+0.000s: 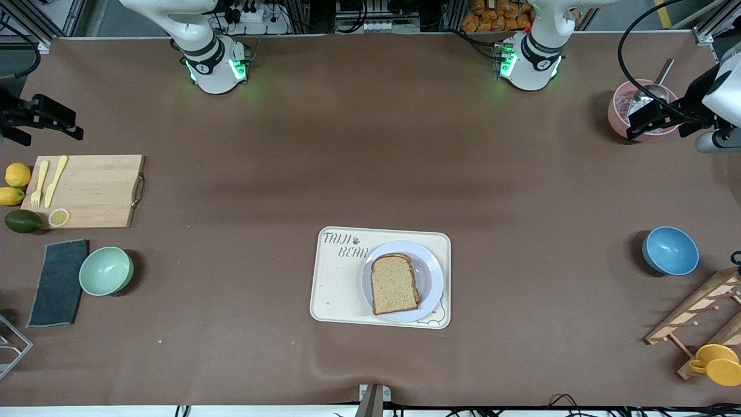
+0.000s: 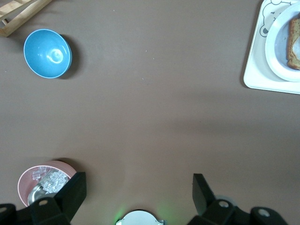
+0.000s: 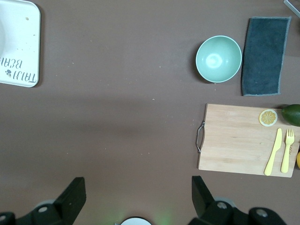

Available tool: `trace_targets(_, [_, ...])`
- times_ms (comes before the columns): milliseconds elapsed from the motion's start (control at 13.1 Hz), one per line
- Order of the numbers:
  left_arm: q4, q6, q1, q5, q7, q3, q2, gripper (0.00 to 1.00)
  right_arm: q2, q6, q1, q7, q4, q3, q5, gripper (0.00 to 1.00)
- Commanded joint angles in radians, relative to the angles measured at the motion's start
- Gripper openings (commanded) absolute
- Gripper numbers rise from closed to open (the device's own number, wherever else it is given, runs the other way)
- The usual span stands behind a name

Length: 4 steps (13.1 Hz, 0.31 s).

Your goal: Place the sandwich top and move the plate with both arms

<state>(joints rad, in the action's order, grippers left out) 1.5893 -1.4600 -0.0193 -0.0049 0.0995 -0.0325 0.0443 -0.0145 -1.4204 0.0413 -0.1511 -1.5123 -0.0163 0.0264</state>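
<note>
The sandwich top (image 1: 395,284), a plain brown bread slice, lies on the pale round plate (image 1: 433,272), with another layer's edge showing under it. The plate sits on the cream bear tray (image 1: 338,289) in the middle of the table, toward the front camera. The left wrist view catches the plate's rim (image 2: 277,44) and the bread's crust (image 2: 294,42). My left gripper (image 1: 663,119) (image 2: 139,187) hangs open and empty over the table beside the pink bowl. At the right arm's end, my right gripper (image 1: 49,124) (image 3: 139,187) hangs open and empty too. Both arms wait.
At the right arm's end are a wooden cutting board (image 1: 87,190) with yellow fork and knife, lemons, an avocado, a green bowl (image 1: 106,270) and a dark cloth (image 1: 58,282). At the left arm's end are a pink bowl (image 1: 620,113) with a scoop, a blue bowl (image 1: 670,250), a wooden rack (image 1: 703,315) and a yellow cup.
</note>
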Motion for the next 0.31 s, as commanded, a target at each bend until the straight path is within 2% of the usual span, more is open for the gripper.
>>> trace_targets(0, [0.011, -0.008, 0.013, 0.019, -0.006, -0.017, 0.029, 1.00, 0.002, 0.012, 0.006, -0.012, 0.012, 0.007, -0.005, 1.00])
trace_targets(230, [-0.044, 0.010, 0.004, 0.025, 0.000, -0.024, 0.016, 1.00, 0.001, 0.012, 0.008, -0.012, 0.014, 0.007, -0.005, 1.00])
